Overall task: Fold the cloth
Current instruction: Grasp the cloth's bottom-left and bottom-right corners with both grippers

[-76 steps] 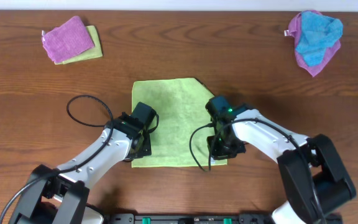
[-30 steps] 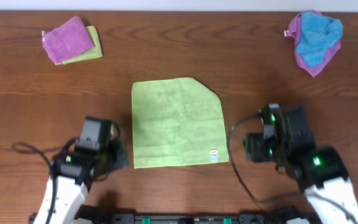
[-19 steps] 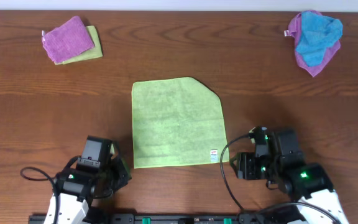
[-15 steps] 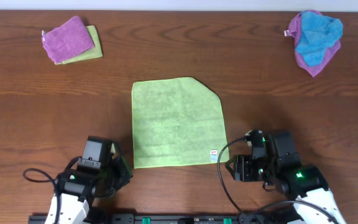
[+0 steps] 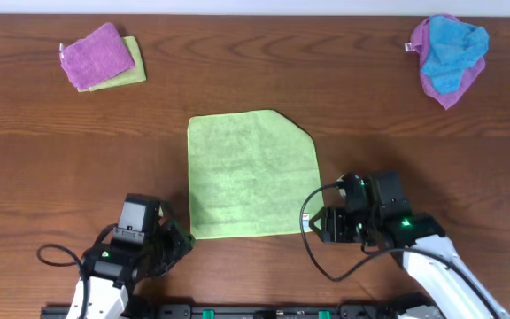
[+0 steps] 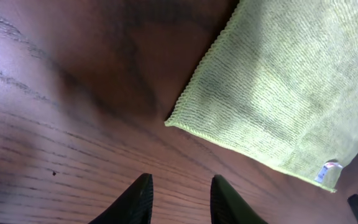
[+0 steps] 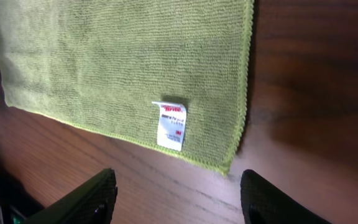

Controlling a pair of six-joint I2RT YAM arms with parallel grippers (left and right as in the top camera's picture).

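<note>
One flat cloth (image 5: 251, 173); left hand (image 6: 179, 202), right hand (image 7: 178, 202) open beside its corners.

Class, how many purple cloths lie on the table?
2. The left purple cloth lies on a yellow-green cloth; the right purple cloth lies under a blue cloth.

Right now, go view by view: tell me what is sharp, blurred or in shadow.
Overhead: even light, the cloth sharp. Left wrist: a dark shadow on the table beside the cloth's corner; the left gripper dark, soft. Right wrist: the tag in focus, the right gripper blurred.
</note>
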